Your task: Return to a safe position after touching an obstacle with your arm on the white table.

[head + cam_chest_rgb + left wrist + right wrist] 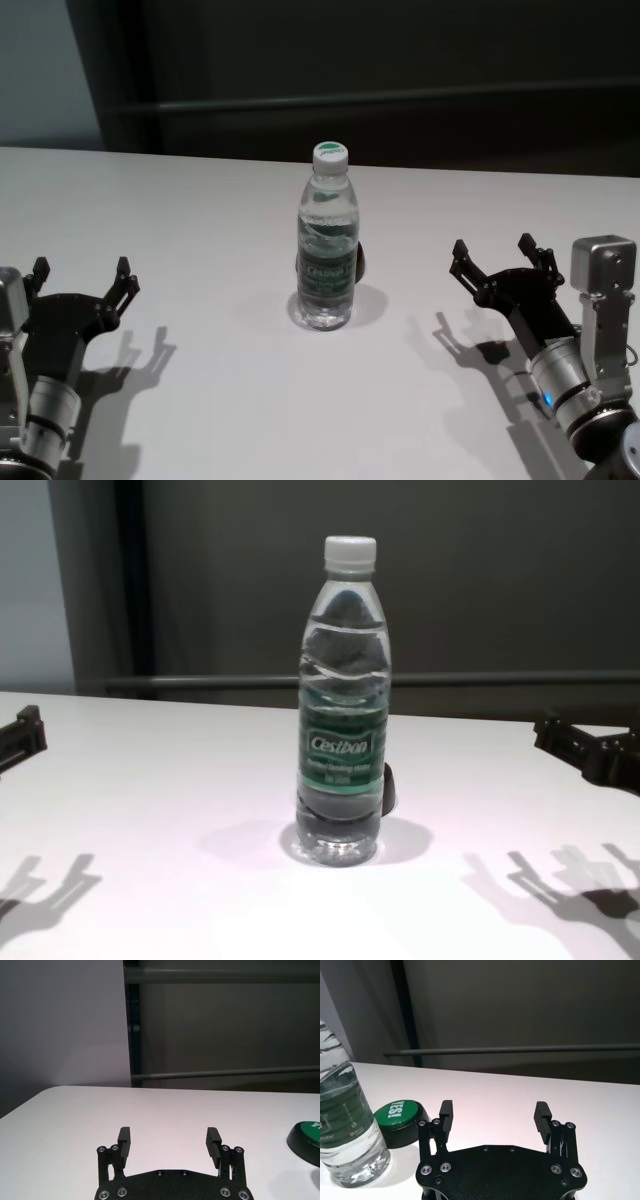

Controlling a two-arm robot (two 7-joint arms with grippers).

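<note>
Both grippers — left point(82, 277), right point(495, 258) — gape empty beside the bottle point(327, 240); only the wrist views show a green button point(397, 1115).

We see bottle point(344, 705) upright mid table point(150, 780), dark lump point(390, 788) touching at its 3 o'clock.

1 water bottle point(326, 250), 1 green button point(399, 1120), 2 end effectors: left point(82, 281), right point(497, 258), 1 table point(200, 230).
</note>
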